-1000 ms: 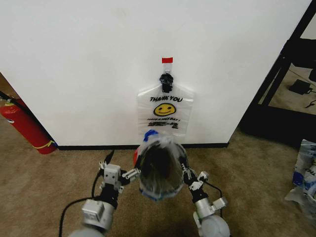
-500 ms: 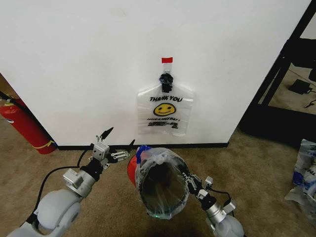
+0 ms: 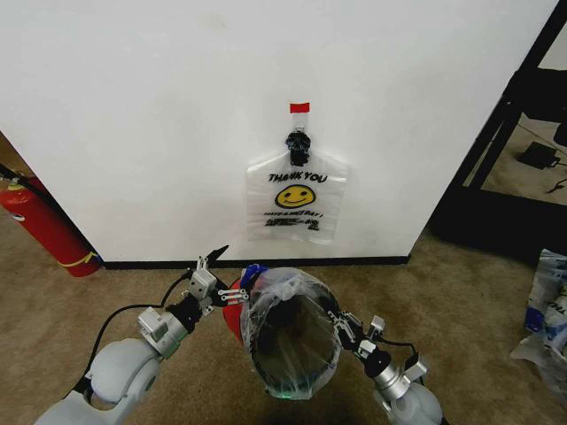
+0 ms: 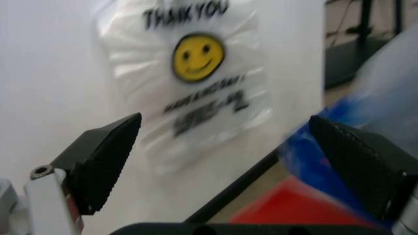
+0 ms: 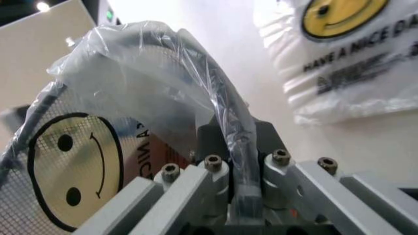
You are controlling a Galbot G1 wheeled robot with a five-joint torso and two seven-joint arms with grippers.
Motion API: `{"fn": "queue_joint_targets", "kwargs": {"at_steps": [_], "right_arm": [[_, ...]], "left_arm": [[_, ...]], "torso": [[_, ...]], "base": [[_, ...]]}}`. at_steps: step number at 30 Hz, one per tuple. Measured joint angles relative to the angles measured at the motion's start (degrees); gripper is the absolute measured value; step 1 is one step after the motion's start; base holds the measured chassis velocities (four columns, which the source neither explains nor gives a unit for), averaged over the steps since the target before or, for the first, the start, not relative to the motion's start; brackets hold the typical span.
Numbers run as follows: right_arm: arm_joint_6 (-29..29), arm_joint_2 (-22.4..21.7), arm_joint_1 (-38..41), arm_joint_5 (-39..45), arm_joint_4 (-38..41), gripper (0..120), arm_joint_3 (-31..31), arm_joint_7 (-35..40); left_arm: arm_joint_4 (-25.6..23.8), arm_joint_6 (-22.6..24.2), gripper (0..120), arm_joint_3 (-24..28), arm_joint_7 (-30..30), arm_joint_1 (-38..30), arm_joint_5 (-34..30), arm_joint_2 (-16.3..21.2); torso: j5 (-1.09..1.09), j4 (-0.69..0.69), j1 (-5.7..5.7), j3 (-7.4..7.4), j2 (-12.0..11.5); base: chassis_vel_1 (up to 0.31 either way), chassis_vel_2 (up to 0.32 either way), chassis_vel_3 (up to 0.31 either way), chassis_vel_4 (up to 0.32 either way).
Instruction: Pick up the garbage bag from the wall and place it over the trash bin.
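Observation:
A whitish garbage bag (image 3: pixel 295 197) with a yellow smiley and "THANK YOU" hangs from a black clip on the white wall; both wrist views show it too (image 4: pixel 196 83) (image 5: pixel 353 49). In front of it the black wire-mesh trash bin (image 3: pixel 291 341) is held off the carpet, its mouth tipped toward the head camera and a second thin plastic bag (image 3: pixel 288 285) stretched over its rim. My right gripper (image 3: pixel 341 326) (image 5: pixel 230 147) is shut on the bin's rim (image 5: pixel 225 117) and that plastic. My left gripper (image 3: pixel 229 273) (image 4: pixel 225 120) stands open beside the bin's red base (image 3: pixel 235 305), holding nothing.
A red fire extinguisher (image 3: pixel 44 226) leans against the wall at the far left. A black shelf frame (image 3: pixel 518 115) stands at the right, with bagged items (image 3: pixel 547 305) on the carpet near it. Brown carpet lies open to the left of the bin.
My left gripper moved a little away from the bin, to the left, and has now come back beside its red base. The right gripper keeps hold of the rim.

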Motion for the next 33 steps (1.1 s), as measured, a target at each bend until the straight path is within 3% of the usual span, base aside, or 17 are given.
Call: {"fn": "queue_joint_targets", "kwargs": {"at_steps": [3,10,16,18,21,22,27,29,33], "right_arm": [[-0.3,-0.3,-0.4,-0.1,0.7,1,0.0,-1.7],[-0.2,0.1,0.3,-0.1,0.1,1,0.0,-1.2],[0.8,1.3,1.3,0.6,-0.1,1,-0.3,2.8],[1.6,1.8,1.3,1.4,0.5,1,-0.7,7.6],[3.0,3.0,0.6,2.8,4.8,1,-1.6,20.5],[3.0,3.0,0.6,2.8,4.8,1,-1.6,20.5],[4.3,5.6,0.0,3.0,12.8,1,-2.8,41.8],[4.3,6.5,0.0,2.2,14.7,1,-3.1,47.6],[3.3,7.9,-0.4,1.8,18.0,1,-2.8,55.8]], "left_arm": [[3.1,0.3,100,-0.5,-1.7,-1.1,2.2,-0.4],[3.1,0.2,100,-1.2,-2.7,-0.3,2.2,-0.4],[3.9,0.7,100,-1.6,-11.0,-0.7,3.5,-0.7],[4.0,2.7,100,-1.9,-16.9,-0.7,3.6,-0.8],[1.6,6.4,100,-3.5,-23.0,0.9,1.9,-1.1],[1.6,6.4,100,-3.5,-23.0,0.9,1.9,-1.1],[1.0,11.2,100,-2.7,-26.1,4.1,6.7,-0.7],[1.5,12.5,100,-1.9,-27.2,4.9,8.0,-0.8],[0.4,13.4,100,-0.5,-26.7,6.4,6.2,-1.3]], "torso": [[-0.01,-0.02,0.0,0.0,0.0],[0.0,-0.01,0.0,-0.01,0.0],[-0.01,-0.01,0.0,0.0,0.0],[-0.01,-0.01,0.0,0.0,0.0],[0.0,0.01,0.0,0.0,0.0],[0.0,0.01,0.0,0.0,0.0],[0.0,-0.02,0.0,-0.01,0.0],[-0.01,0.03,0.0,0.0,0.0],[-0.02,0.0,0.0,0.0,0.0]], "base": [[0.0,0.0,0.0,0.0],[0.0,0.0,0.0,0.0],[0.0,0.0,0.0,0.0],[0.0,0.0,0.0,0.0],[0.0,0.0,0.0,0.0],[0.0,0.0,0.0,0.0],[0.0,0.0,0.0,0.0],[0.0,0.0,0.0,0.0],[0.0,0.0,0.0,0.0]]}}
